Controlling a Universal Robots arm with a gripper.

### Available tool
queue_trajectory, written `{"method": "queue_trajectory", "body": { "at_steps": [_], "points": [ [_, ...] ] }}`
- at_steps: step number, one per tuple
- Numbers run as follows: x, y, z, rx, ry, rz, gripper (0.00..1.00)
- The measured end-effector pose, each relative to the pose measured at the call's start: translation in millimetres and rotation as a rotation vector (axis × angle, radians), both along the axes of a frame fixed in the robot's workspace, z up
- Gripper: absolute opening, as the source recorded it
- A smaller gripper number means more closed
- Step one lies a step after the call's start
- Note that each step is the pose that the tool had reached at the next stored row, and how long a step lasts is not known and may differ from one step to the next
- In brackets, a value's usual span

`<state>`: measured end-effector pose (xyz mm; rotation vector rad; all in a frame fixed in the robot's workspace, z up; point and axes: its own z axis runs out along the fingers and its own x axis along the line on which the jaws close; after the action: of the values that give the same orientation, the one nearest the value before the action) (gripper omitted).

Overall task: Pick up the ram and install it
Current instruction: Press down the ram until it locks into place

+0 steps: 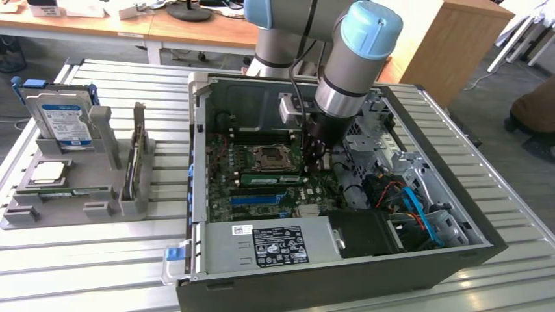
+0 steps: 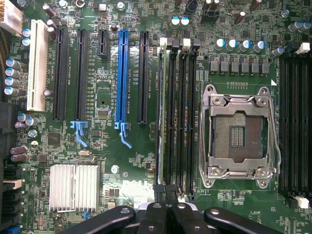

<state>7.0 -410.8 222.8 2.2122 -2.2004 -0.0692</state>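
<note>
The ram (image 1: 270,177) is a thin green stick standing on edge in a black memory slot of the motherboard, beside the empty processor socket (image 1: 270,157). In the wrist view the ram (image 2: 165,122) is seen edge-on, running along the slot between its white end latches. My gripper (image 1: 314,159) reaches down into the open computer case over one end of that stick. Its black fingers (image 2: 157,214) are shut together, with the gripper (image 2: 167,191) tip right at the ram's end. I cannot tell whether the tips pinch the stick or only rest on it.
More black memory slots (image 2: 187,122) lie alongside, and the metal socket frame (image 2: 239,131) is close by. The case wall (image 1: 197,162) and power supply (image 1: 277,244) hem the board in. At the exterior view's left, a grey fixture (image 1: 52,211) holds a hard drive (image 1: 62,120) and a processor chip (image 1: 48,171).
</note>
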Motion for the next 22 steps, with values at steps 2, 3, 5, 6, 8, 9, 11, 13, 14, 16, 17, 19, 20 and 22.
{"method": "queue_trajectory", "body": {
  "at_steps": [2, 3, 5, 6, 8, 9, 11, 13, 14, 16, 17, 19, 20, 22],
  "points": [
    [0.0, 0.1, 1.4, 0.0007, -0.0001, 0.0, 0.11],
    [0.0, 0.0, 2.6, 0.0001, 0.0, 0.0, 0.11],
    [0.0, 0.0, 4.9, 0.0, 0.0, 0.0, 0.11],
    [0.0, 0.0, 6.0, -0.0001, 0.0, 0.0, 0.11],
    [0.0, 0.0, 8.2, -0.0002, 0.0, 0.0, 0.11],
    [0.0, 0.0, 9.3, -0.0002, 0.0, 0.0, 0.11],
    [0.0, 0.0, 11.6, -0.0002, 0.0, 0.0, 0.11],
    [0.0, 0.0, 13.7, -0.0001, 0.0, 0.0, 0.11],
    [0.0, 0.0, 14.7, -0.0002, 0.0, 0.0, 0.11],
    [0.0, 0.0, 16.0, -0.0001, 0.0, 0.0, 0.11],
    [0.0, 0.0, 15.9, 0.0, 0.0, 0.0, 0.11],
    [0.0, 0.0, 15.9, 0.0, 0.0, 0.0, 0.11],
    [0.0, 0.0, 15.9, 0.0, 0.0, 0.0, 0.11],
    [-0.8, 0.1, 16.1, -0.0003, 0.0, 0.0, 0.11]
  ]
}}
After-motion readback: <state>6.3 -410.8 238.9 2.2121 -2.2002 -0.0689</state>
